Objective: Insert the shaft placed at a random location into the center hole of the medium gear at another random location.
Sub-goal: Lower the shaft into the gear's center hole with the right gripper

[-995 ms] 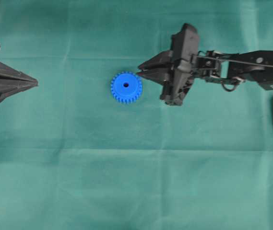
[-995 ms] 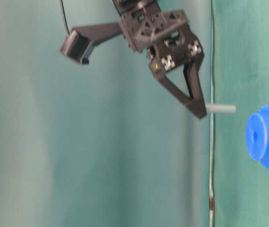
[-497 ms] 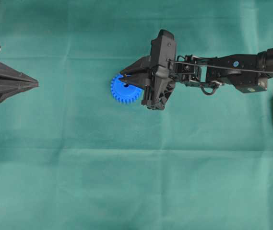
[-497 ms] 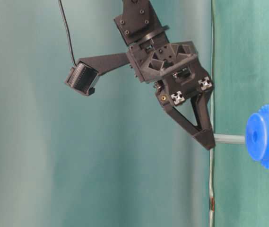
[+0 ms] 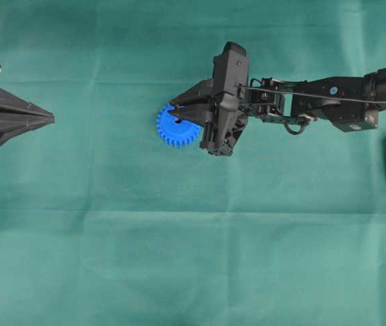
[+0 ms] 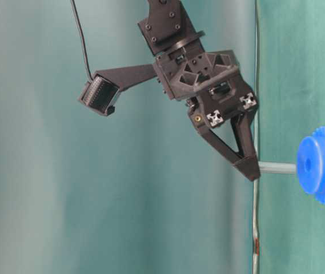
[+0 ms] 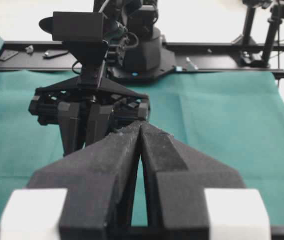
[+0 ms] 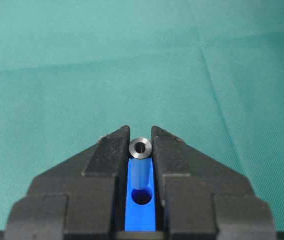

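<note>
Clamped on the pin [image 8: 141, 148] between the tips of the right gripper [image 5: 177, 108], directly above the blue gear [image 5: 172, 130] near the middle of the green cloth [image 5: 179, 258]. In the table-level view, pin tip [image 6: 276, 168] touching the face of the gear [image 6: 322, 165] at about the level of the hole, but not clear if already entering. From the right wrist view, dark hole [image 8: 142, 196] visible below the pin, a little off from its end, so perhaps not fully lined up. Risk from here, as a judgement: pushing down with a small offset could jam the pin on the rim of the hole, slide the light gear over the cloth, or tilt the pin in the grip. Releasing too early could let the pin fall sideways. Left gripper [image 7: 141, 150] pressed together, holding nothing, resting at the far left edge, well apart. Plenty of free cloth around the gear on all sides; nothing near to collide with.
</note>
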Controlling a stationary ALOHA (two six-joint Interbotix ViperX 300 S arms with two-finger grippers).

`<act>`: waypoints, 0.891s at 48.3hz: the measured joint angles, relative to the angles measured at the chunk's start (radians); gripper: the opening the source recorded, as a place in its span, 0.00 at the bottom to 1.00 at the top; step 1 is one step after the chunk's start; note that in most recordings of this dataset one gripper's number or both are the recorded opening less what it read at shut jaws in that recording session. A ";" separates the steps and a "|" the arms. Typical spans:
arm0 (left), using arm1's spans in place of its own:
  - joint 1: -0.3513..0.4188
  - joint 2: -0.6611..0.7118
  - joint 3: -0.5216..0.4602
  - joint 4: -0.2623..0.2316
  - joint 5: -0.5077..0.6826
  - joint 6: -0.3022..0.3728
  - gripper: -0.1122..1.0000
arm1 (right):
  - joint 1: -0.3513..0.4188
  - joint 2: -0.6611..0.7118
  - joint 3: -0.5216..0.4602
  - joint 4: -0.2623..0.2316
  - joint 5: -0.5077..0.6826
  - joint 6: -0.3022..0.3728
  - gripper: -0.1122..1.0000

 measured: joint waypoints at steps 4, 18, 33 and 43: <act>0.000 0.000 0.002 -0.002 0.000 0.000 0.10 | -0.002 0.000 0.000 0.000 0.000 -0.002 0.22; 0.000 0.000 0.002 0.000 0.000 0.000 0.10 | -0.003 0.037 0.000 -0.002 0.000 -0.002 0.22; 0.002 0.000 0.000 0.000 0.000 0.000 0.10 | -0.008 0.072 0.000 0.000 -0.005 -0.002 0.22; 0.000 0.000 0.002 0.000 0.000 0.000 0.10 | -0.008 0.089 -0.002 0.000 -0.006 -0.002 0.22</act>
